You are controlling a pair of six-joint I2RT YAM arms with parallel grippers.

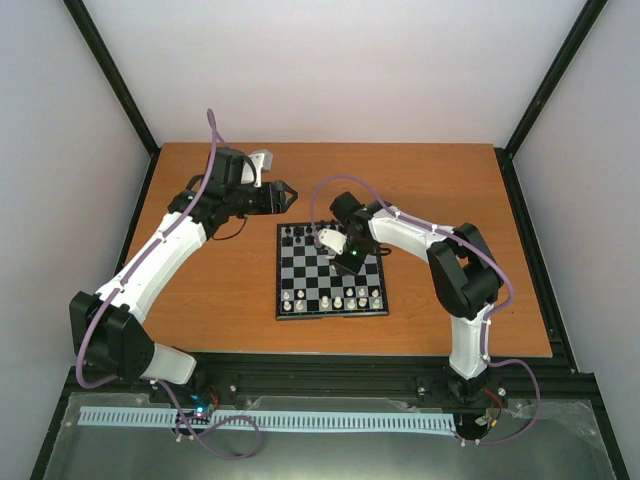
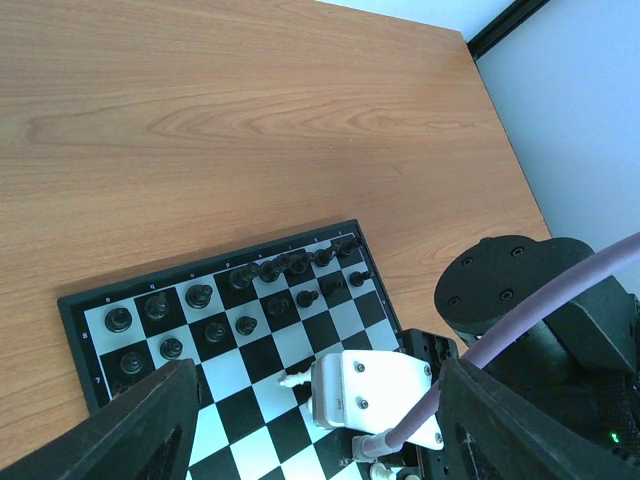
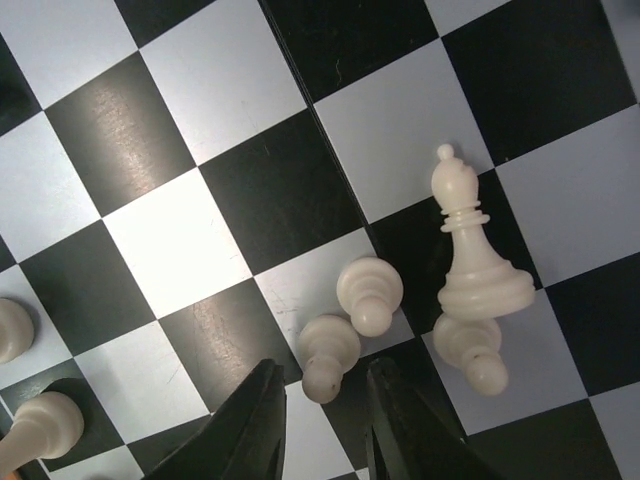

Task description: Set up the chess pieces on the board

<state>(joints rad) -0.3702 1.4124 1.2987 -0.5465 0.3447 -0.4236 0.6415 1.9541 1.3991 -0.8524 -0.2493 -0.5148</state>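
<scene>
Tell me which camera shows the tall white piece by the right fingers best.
Right wrist: the tall white piece is close and sharp, three white pawns beside it, just beyond the right fingers. In the top external view the right arm covers that spot; in the left wrist view only the piece's head shows.

A wooden table [image 1: 200,300] with warm orange-brown grain. One thing lies directly on it: the board [image 1: 305,282], a small square of black and pale checks with a thin black border, flat near the table's middle.
</scene>
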